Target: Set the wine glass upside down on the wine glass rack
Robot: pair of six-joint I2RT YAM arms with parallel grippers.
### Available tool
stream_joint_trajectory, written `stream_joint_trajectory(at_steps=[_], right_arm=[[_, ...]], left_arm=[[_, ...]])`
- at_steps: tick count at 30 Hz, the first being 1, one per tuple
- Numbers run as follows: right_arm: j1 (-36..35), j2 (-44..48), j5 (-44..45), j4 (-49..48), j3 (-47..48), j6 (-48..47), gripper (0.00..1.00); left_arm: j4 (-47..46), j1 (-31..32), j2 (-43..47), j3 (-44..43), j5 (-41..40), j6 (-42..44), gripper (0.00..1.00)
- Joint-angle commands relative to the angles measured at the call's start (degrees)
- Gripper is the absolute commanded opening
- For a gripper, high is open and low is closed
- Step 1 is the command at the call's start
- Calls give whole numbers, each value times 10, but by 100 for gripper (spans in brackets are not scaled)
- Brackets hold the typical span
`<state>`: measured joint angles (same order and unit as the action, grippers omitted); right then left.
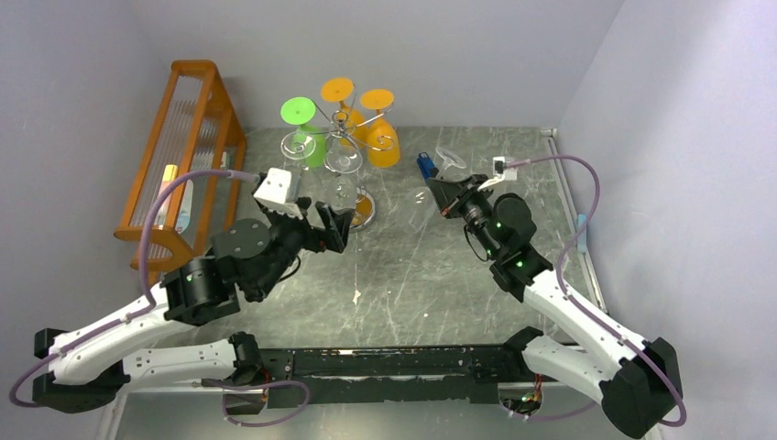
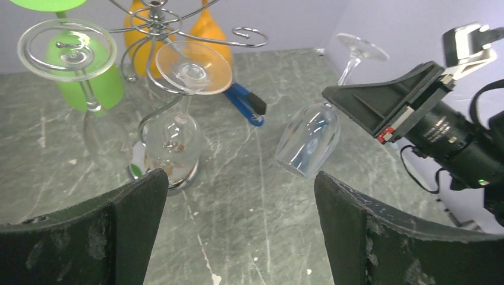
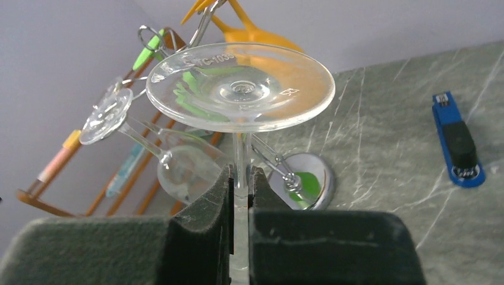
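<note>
Top view: the left arm reaches forward, its left gripper (image 1: pixel 321 213) spread wide just short of the wine glass rack (image 1: pixel 365 209). The right arm stretches forward, and the right gripper (image 1: pixel 440 186) pinches a clear wine glass (image 1: pixel 448 158).

Left wrist view: the glass tilts, its bowl (image 2: pixel 309 139) low and facing this gripper, its foot up and away.

Right wrist view: the fingers (image 3: pixel 202 219) are pressed on the stem (image 3: pixel 241 155), with the foot (image 3: pixel 241 89) above them and the rack beyond.
</note>
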<state>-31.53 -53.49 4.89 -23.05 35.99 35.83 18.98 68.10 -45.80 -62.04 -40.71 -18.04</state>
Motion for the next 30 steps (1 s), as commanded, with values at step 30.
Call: stream_joint_trajectory(at_steps=[30], right_arm=[[30, -315, -283, -9, 295, -223, 0]], left_arm=[[104, 2, -9, -81, -49, -6, 96]])
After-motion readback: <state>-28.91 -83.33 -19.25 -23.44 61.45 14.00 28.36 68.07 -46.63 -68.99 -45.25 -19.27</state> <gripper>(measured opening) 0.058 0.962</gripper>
